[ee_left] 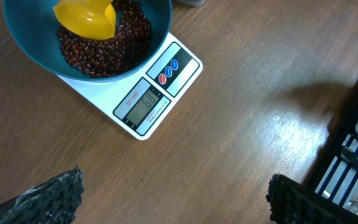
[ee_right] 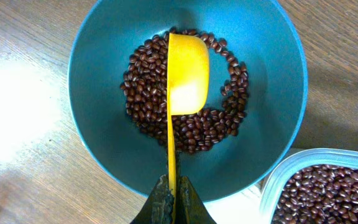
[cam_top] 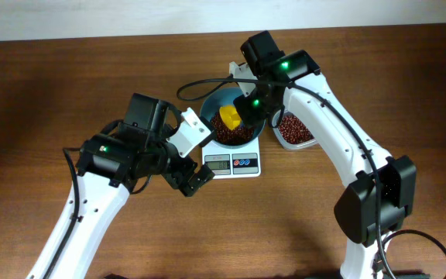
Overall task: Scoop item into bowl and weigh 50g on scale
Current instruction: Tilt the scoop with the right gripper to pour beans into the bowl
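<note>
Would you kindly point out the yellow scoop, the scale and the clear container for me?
scoop [ee_right: 188, 74], right wrist view, on its yellow cup.
scale [ee_left: 146, 102], left wrist view, on its grey display.
container [ee_right: 328, 155], right wrist view, on its clear upper rim.

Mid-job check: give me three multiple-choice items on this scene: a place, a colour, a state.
1. The round teal-blue bowl sits: A) on the white square digital scale; B) on bare table; C) in a drawer.
2. The plastic scoop in it is: A) red; B) yellow; C) green.
3. The right pincer is: A) open; B) shut on the scoop's handle; C) shut on the bowl's rim.
Answers: 1A, the scale's display shows below the bowl; 2B, yellow over dark red-brown beans; 3B, it pinches the thin handle.
</note>
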### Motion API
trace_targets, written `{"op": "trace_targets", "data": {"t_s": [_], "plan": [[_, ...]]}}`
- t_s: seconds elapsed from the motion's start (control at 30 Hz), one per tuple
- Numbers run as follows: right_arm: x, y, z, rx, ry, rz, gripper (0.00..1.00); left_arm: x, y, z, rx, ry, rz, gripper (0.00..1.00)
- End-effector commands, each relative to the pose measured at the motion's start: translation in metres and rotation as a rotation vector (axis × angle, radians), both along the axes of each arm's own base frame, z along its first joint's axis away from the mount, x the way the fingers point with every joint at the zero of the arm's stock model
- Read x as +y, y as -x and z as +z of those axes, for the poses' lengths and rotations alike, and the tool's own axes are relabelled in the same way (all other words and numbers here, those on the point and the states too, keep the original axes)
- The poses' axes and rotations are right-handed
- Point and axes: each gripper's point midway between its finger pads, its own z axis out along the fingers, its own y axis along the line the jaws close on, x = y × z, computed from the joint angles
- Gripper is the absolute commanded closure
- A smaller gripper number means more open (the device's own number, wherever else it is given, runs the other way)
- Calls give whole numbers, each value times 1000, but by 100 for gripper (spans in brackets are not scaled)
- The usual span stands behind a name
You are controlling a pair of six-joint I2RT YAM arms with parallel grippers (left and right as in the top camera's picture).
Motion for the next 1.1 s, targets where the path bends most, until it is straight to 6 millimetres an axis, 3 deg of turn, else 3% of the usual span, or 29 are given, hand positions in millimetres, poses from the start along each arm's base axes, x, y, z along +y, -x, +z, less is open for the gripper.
{"op": "trace_targets", "data": {"t_s": [0.0,0.5,0.77,1.07], "plan": [[9,-2,5,0,-46,26,96,-3,0,6,-5,19,0,1],[17,3,8,24,-99,38,96,-3,0,6,-5,19,0,1],[7,-5,5,-12,-34,16,96,-3,0,6,-5,19,0,1],[11,-3,6,-3,-55,25,96,-3,0,6,-5,19,0,1]]}}
